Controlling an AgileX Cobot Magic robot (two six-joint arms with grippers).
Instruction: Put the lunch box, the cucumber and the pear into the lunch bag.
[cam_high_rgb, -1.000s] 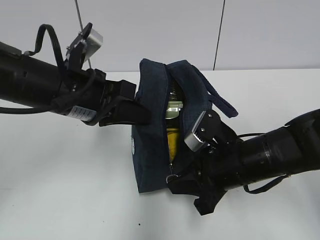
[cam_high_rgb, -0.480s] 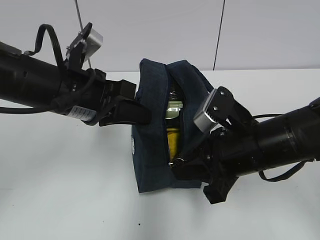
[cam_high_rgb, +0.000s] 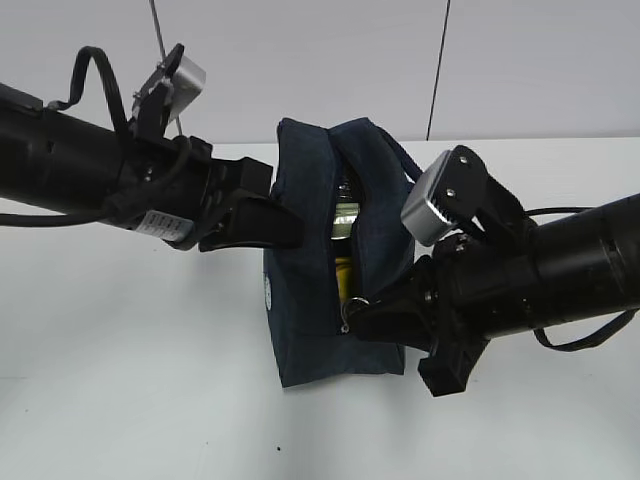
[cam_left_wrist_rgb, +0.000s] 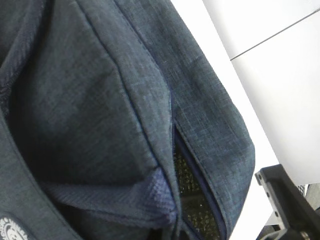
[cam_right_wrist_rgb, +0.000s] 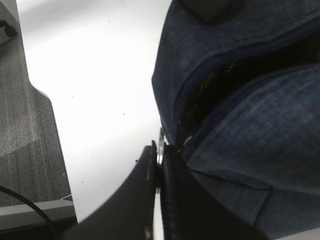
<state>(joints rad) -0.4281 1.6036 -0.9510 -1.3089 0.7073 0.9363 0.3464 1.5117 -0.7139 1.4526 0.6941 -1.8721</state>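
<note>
Lunch bag stands on the white worktop, centre of the exterior view, dark navy fabric, zip slit running down its near face and partly parted. Through the gap: a strip of yellow low down, the pear by its colour, and above it a pale, shiny patch that I cannot identify with certainty. Cucumber and lunch box cannot be made out in any view.

Left pincer reaches in from the left and meets the bag's left flank high up; its black fingers lie against or into the fabric. Whether it grips cloth or merely presses is not clear: the left wrist view is filled with navy weave and a stretch of open zip with dark mesh behind, and no fingertips show. State of this pincer: shut.

Right pincer comes from the right, low on the bag's near face. In the right wrist view its two black fingers are pressed together on the metal ring pull at the lower end of the zip. The exterior view shows the same ring at the finger ends, just beside the bag's seam.

A loop handle hangs off the bag's right shoulder.
</note>
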